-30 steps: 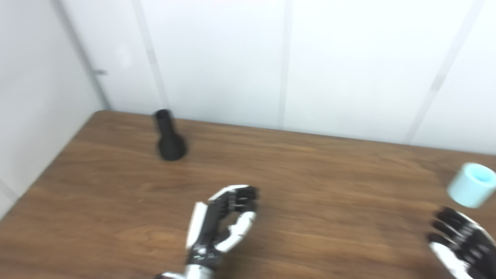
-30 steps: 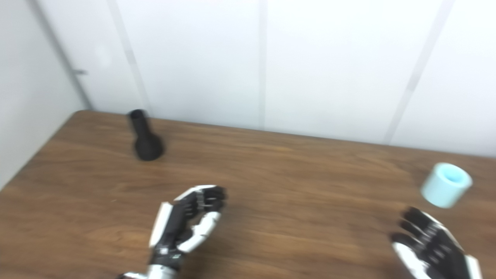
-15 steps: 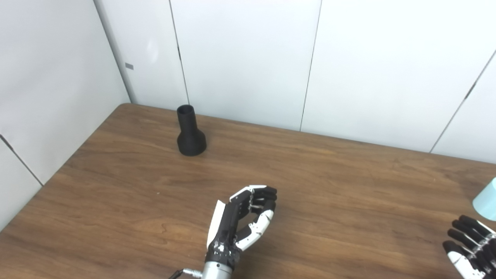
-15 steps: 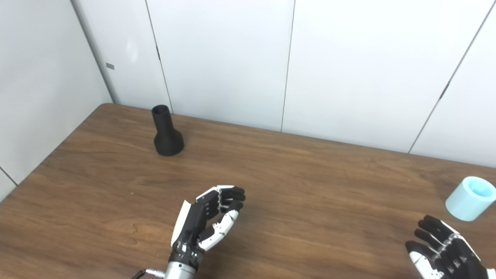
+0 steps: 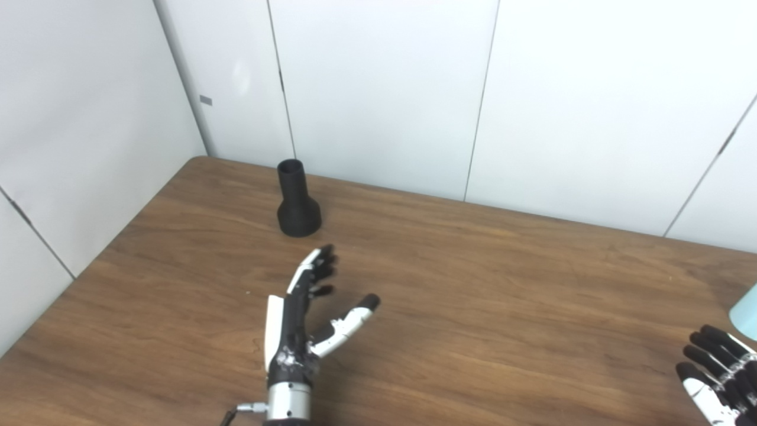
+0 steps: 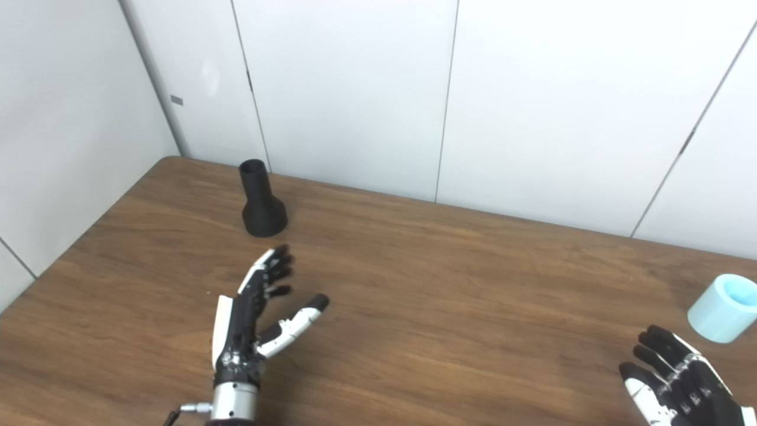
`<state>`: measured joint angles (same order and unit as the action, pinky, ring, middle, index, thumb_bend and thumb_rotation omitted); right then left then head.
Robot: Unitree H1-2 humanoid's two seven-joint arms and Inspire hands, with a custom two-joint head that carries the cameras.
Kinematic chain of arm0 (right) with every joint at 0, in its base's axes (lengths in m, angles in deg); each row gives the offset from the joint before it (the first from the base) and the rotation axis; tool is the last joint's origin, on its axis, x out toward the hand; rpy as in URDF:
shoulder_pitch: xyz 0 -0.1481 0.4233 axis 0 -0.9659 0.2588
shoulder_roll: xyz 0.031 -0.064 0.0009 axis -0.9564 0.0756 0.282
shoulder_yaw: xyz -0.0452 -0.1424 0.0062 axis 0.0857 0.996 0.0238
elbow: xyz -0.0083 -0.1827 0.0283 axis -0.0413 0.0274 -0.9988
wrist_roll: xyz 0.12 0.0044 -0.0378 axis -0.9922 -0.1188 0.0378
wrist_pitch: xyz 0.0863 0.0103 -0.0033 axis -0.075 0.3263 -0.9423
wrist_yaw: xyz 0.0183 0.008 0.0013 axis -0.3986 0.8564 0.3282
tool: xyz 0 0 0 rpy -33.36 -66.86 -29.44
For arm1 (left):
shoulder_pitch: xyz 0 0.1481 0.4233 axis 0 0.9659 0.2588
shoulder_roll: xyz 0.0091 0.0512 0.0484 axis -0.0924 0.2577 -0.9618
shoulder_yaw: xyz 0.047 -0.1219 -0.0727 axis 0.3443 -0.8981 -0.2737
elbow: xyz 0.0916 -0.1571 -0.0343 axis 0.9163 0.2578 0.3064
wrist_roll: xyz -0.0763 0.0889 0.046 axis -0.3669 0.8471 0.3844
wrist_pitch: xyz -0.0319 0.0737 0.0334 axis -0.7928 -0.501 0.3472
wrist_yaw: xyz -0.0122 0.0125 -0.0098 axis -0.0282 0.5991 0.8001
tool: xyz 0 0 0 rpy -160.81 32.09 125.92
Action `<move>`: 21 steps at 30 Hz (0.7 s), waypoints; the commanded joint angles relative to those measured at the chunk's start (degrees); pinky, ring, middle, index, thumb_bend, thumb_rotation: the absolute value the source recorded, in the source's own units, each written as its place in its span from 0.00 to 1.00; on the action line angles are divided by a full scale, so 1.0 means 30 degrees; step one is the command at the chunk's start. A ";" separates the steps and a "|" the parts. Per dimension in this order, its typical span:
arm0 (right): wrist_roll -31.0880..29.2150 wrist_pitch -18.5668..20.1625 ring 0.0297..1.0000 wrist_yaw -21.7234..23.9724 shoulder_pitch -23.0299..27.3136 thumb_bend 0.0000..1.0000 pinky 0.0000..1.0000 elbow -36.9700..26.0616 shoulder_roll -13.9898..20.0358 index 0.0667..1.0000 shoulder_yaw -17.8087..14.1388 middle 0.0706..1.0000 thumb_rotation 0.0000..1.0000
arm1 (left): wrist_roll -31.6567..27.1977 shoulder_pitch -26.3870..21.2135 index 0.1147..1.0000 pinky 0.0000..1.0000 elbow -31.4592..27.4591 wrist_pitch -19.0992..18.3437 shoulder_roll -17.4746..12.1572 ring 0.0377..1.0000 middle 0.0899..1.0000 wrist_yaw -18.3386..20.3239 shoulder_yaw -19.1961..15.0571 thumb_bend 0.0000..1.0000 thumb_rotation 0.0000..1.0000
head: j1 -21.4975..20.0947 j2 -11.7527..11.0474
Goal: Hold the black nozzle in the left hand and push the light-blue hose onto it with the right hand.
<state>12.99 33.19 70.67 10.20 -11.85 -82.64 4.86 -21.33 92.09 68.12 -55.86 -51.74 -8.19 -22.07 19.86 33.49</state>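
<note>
Right eye view shows the left hand [image 6: 248, 322] with its fingers [image 6: 273, 267] straightened and slightly fanned, the thumb [image 6: 298, 318] splayed out to the right, palm facing right and holding nothing. It hovers above the wooden table [image 6: 449, 296], with its fingertips pointing toward the far side, leaning slightly right. Just beyond those fingertips, apart from them with a strip of bare wood between, the black nozzle [image 6: 262, 201] stands upright on its flared base, narrow open end up. It sits near the far edge of the table, close to the far-left corner where the white panelled wall [image 6: 355, 89] meets the side wall.

At the near right corner of the picture, the right hand [image 6: 680, 384] is partly cut off by the frame; its dark fingers [image 6: 653, 338] are stretched out and separated, closed on nothing. Just beyond them, not touching, the light-blue hose [image 6: 722, 307], a short tube, stands upright on the table with its open end facing up, close to the table's right side. In the left eye view only a sliver of it shows at the right border.

Between the two hands lies a wide stretch of bare wood, running from the near edge to the far wall. The nozzle and the hose are well apart, at opposite sides of the table.
</note>
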 commanded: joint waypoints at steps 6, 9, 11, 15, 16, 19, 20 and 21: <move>-0.0203 -0.0578 0.71 0.0148 0.0521 0.24 0.63 -0.0259 0.0290 0.66 -0.0250 0.70 0.10 | 0.0570 -0.1448 1.00 0.87 -0.1275 -0.1460 -0.1097 0.94 0.95 -0.0165 -0.1528 0.78 0.30 | 0.0398 -0.0062; -0.0154 -0.0568 0.70 0.0263 0.0604 0.24 0.61 -0.0151 0.0469 0.66 -0.0229 0.70 0.18 | 0.0120 -0.1805 1.00 0.92 -0.0810 -0.1556 -0.1647 0.96 0.96 -0.0048 -0.2171 0.78 0.29 | 0.0618 -0.0123; -0.0265 -0.0523 0.68 0.0238 0.0695 0.26 0.58 -0.0072 0.0461 0.64 -0.0322 0.68 0.17 | -0.0312 -0.2091 1.00 0.95 -0.0069 -0.1207 -0.2181 0.98 0.97 0.0009 -0.2588 0.81 0.29 | 0.0740 -0.0129; -0.0133 -0.0767 0.66 0.0305 0.0850 0.25 0.55 0.0238 0.0716 0.62 -0.0283 0.66 0.21 | 0.0262 -0.2568 1.00 0.92 0.0790 -0.1762 -0.2748 0.96 0.98 -0.0299 -0.2894 0.88 0.35 | 0.1182 -0.0275; -0.0187 -0.0774 0.65 0.0329 0.0888 0.26 0.54 0.0323 0.0766 0.62 -0.0300 0.65 0.22 | 0.0569 -0.2697 1.00 0.91 0.0954 -0.2040 -0.2812 0.96 0.97 -0.0477 -0.2911 0.88 0.37 | 0.1306 -0.0324; -0.0168 -0.0937 0.64 0.0296 0.1021 0.27 0.53 0.0636 0.0833 0.60 -0.0351 0.65 0.25 | 0.0979 -0.3098 0.98 0.90 0.1433 -0.2507 -0.2997 0.95 0.95 -0.0697 -0.2956 0.86 0.35 | 0.1695 -0.0485; -0.0090 -0.0637 0.63 0.0163 0.1094 0.29 0.52 0.0641 0.0785 0.59 -0.0393 0.64 0.27 | 0.1033 -0.3249 0.98 0.90 0.1579 -0.2664 -0.3074 0.95 0.95 -0.0712 -0.2932 0.86 0.35 | 0.1871 -0.0577; -0.0054 -0.0490 0.62 0.0092 0.1164 0.31 0.52 0.0679 0.0761 0.58 -0.0424 0.63 0.31 | 0.1124 -0.3434 0.98 0.90 0.1803 -0.2772 -0.3211 0.95 0.95 -0.0711 -0.2886 0.87 0.35 | 0.2026 -0.0645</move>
<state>12.71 33.03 71.07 12.34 -8.77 -81.09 4.27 -19.21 84.19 73.98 -64.33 -60.10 -9.41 -30.82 26.01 31.47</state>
